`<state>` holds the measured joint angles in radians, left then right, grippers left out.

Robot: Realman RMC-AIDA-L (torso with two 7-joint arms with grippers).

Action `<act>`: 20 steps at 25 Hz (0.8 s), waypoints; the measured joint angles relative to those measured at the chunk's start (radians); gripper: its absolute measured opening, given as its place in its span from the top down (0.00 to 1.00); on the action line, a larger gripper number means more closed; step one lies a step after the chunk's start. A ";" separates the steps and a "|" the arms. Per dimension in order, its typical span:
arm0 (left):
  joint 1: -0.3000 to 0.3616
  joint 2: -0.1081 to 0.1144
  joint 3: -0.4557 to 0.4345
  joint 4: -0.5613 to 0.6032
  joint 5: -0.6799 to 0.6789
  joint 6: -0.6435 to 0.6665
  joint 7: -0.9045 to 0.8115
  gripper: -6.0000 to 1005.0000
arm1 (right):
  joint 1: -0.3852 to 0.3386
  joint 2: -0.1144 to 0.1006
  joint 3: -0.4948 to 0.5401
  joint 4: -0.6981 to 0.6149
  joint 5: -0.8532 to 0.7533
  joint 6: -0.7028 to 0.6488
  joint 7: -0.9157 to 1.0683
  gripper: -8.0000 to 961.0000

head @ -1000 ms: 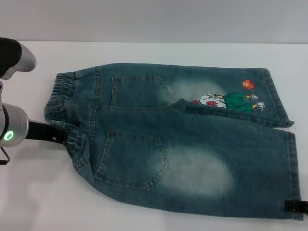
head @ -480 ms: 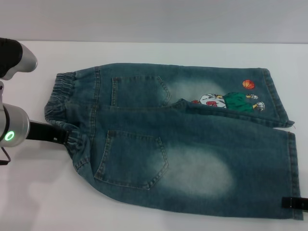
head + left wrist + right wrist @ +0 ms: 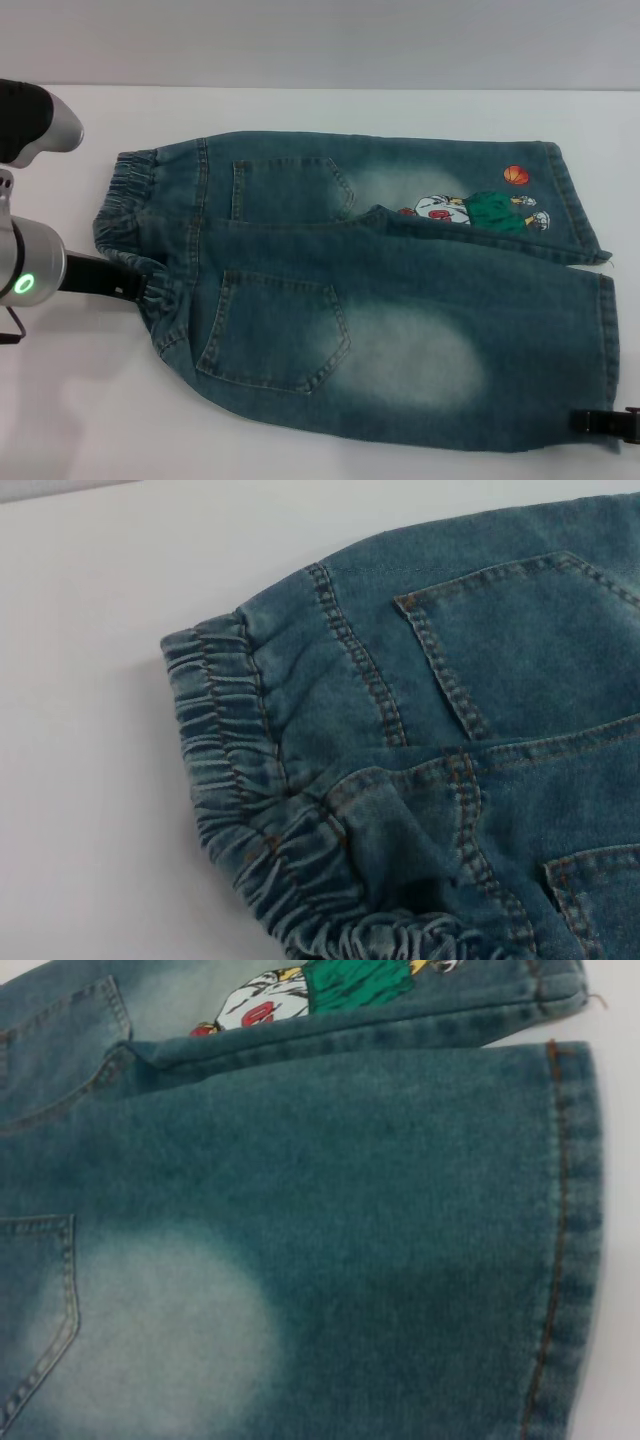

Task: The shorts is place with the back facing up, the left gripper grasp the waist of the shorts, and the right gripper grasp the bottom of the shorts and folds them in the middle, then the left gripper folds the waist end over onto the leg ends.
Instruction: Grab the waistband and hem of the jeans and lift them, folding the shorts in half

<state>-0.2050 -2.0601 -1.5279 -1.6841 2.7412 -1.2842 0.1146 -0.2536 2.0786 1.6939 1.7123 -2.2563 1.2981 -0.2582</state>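
The shorts [image 3: 380,290] lie flat on the white table with both back pockets up. The gathered waist [image 3: 125,195] is at the left, and it fills the left wrist view [image 3: 230,780]. The straight leg hems [image 3: 610,340] are at the right, and the far leg carries the cartoon print [image 3: 480,210]. My left gripper [image 3: 135,285], on the green-ringed arm, touches the near end of the waist, where the band is bunched. My right gripper [image 3: 598,423] shows as a black tip at the near corner of the near leg hem [image 3: 565,1230]. Neither grip can be seen.
The white table [image 3: 300,110] runs all around the shorts, with bare surface behind them and to the near left. The left arm's upper link [image 3: 35,120] hangs over the far left edge.
The right gripper's black tip has slid leftward along the near edge onto the hem corner. The left arm has edged slightly right against the waistband.
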 joint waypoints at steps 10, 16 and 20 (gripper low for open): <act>-0.001 0.000 0.002 0.001 0.000 0.001 0.002 0.95 | 0.004 -0.001 -0.013 0.004 0.003 -0.011 -0.005 0.44; -0.001 0.000 0.002 0.001 0.000 0.005 0.003 0.95 | 0.010 -0.002 -0.030 -0.005 0.005 -0.011 -0.045 0.48; -0.001 0.000 0.002 0.001 0.000 0.005 0.004 0.95 | 0.024 -0.003 -0.038 -0.026 0.000 -0.011 -0.055 0.60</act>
<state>-0.2055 -2.0601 -1.5263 -1.6828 2.7413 -1.2791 0.1182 -0.2300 2.0751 1.6559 1.6867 -2.2564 1.2869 -0.3134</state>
